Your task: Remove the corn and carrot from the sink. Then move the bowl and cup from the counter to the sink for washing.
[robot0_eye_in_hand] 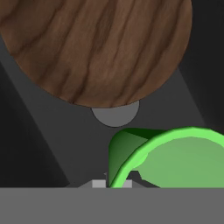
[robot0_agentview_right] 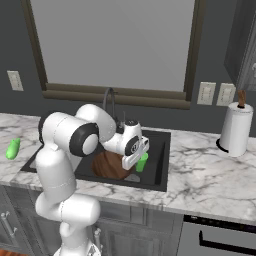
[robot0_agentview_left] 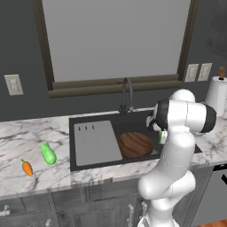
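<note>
The dark wooden bowl [robot0_agentview_left: 135, 144] [robot0_agentview_right: 109, 166] [robot0_eye_in_hand: 96, 48] lies inside the black sink [robot0_agentview_left: 88, 122] [robot0_agentview_right: 161, 165], partly covering the round drain [robot0_eye_in_hand: 114, 116]. My gripper [robot0_agentview_right: 136, 162] [robot0_eye_in_hand: 113, 183] hangs low over the basin's right side, shut on the rim of the translucent green cup [robot0_agentview_right: 142, 161] [robot0_eye_in_hand: 175, 157] [robot0_agentview_left: 162, 136], which is tilted beside the bowl. On the white marble counter [robot0_agentview_left: 26, 137], left of the sink, lie the green corn [robot0_agentview_left: 48, 153] [robot0_agentview_right: 13, 148] and, nearer the front edge, the small orange carrot [robot0_agentview_left: 27, 168].
A dark curved faucet [robot0_agentview_left: 127, 95] rises behind the basin. The grey drainboard panel [robot0_agentview_left: 95, 142] covers the sink's left part. A paper towel roll [robot0_agentview_left: 217, 95] [robot0_agentview_right: 235, 129] stands on the counter at the right, against the wall.
</note>
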Robot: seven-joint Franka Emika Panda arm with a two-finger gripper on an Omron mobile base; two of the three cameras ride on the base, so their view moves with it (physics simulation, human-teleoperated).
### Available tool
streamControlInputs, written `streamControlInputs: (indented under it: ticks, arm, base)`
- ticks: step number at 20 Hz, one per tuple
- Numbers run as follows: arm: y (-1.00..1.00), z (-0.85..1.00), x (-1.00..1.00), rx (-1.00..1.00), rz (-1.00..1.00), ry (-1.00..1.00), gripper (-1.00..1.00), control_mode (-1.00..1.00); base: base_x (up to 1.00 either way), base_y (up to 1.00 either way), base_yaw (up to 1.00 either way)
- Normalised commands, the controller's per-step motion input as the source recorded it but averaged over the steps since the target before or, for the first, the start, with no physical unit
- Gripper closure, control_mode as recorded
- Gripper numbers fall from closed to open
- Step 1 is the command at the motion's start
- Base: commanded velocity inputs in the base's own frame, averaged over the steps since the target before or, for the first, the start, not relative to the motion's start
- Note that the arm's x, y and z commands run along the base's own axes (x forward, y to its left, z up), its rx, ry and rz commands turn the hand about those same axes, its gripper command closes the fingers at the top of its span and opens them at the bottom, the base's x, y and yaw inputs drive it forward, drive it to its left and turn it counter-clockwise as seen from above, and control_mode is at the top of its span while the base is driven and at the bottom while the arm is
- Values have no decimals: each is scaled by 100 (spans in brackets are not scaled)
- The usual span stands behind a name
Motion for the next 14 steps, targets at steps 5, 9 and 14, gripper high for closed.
streamControlInputs:
  ticks: [5,9,14]
  arm:
    - [-9,-32,11,0,0,0,100,-100]
    - [-7,-32,12,0,0,0,100,-100]
    - [-4,-32,20,-1,0,0,100,-100]
  base:
    - [0,0,0]
    - [0,0,0]
    - [0,0,0]
